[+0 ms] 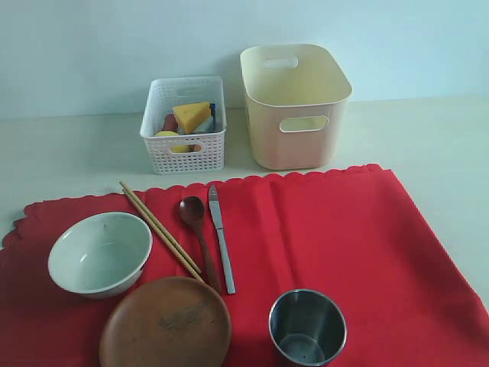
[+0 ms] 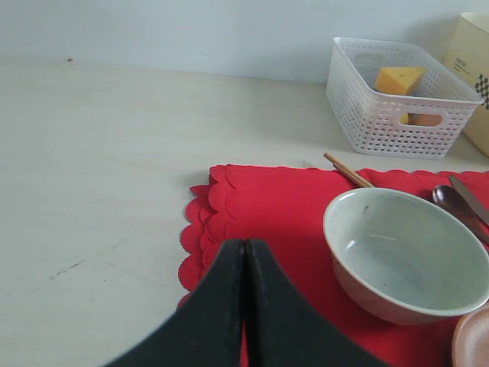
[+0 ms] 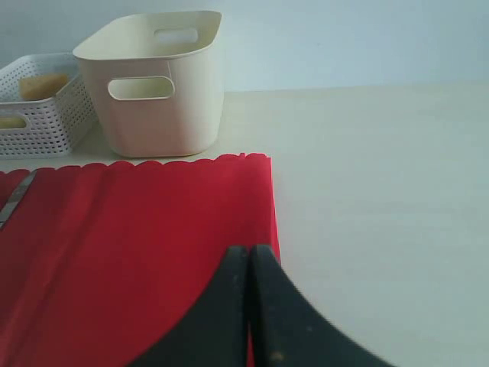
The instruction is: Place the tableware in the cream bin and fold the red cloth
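As we judge it, the task is not yet begun. All six pieces lie on the cloth [image 1: 359, 245], which is spread flat and unfolded on the tabletop [image 1: 69, 160], and we see nothing inside the bin [image 1: 267, 145]. Every piece has yet to be carried over; the folding comes after.

The left jaws are clenched, tips pressed together, with nothing between them. They hang over the cloth's scalloped corner; they do not touch it. The bowl [image 2: 405, 256] sits near, ahead of them and toward the cloth's middle, the plate [image 1: 164, 325] just beside it. Beyond the bowl lie the chopsticks [image 1: 160, 231], spoon [image 1: 197, 229] and knife [image 1: 221, 237], side by side, and farther on the basket [image 1: 183, 149].

The right jaws are likewise clenched and hold nothing, over the cloth's opposite side edge. The bin stands well ahead of them, just past the cloth's far edge. The cup [image 1: 307, 327] does not show from there; it stands upright on the cloth, apart from the other pieces.
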`<state>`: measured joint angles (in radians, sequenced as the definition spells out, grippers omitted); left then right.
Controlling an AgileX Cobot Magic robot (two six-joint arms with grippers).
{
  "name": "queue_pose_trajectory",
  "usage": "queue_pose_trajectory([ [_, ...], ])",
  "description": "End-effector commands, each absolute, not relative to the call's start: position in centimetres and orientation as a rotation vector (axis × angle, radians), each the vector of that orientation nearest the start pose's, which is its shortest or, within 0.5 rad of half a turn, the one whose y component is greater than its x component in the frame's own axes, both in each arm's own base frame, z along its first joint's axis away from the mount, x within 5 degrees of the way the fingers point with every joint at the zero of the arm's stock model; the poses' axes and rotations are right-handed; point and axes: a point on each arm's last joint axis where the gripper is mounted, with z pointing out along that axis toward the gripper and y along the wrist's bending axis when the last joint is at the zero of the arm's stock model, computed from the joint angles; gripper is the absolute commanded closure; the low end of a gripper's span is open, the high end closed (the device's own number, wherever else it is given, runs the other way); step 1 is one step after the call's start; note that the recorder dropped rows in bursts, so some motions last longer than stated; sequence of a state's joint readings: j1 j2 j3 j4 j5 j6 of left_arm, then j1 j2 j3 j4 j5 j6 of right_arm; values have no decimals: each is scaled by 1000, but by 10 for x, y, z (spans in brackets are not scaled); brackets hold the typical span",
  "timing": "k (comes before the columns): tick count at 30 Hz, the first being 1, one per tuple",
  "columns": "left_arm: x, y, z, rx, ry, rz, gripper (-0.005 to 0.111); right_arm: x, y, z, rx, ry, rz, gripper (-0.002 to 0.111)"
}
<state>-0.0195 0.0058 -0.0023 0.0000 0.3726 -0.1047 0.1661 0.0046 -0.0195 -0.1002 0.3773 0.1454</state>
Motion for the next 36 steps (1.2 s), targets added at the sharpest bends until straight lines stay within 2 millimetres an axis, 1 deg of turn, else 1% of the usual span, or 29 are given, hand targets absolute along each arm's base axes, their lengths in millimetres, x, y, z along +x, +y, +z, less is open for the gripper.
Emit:
queue_pose_trajectory([
  [1, 53, -1, 181, -77, 1839, -82, 106, 53, 5, 186, -82, 1826, 111, 108],
  [32, 53, -1, 181, -77, 1839, -82, 106, 52, 5, 187, -79, 1824, 113, 108],
  [34, 53, -1, 181, -77, 1839, -82, 106, 52, 5, 193, -79, 1811, 111, 108],
  [36, 53, -1, 181, -77, 1839, -82, 106, 50, 5, 209, -78, 1770, 113, 108],
])
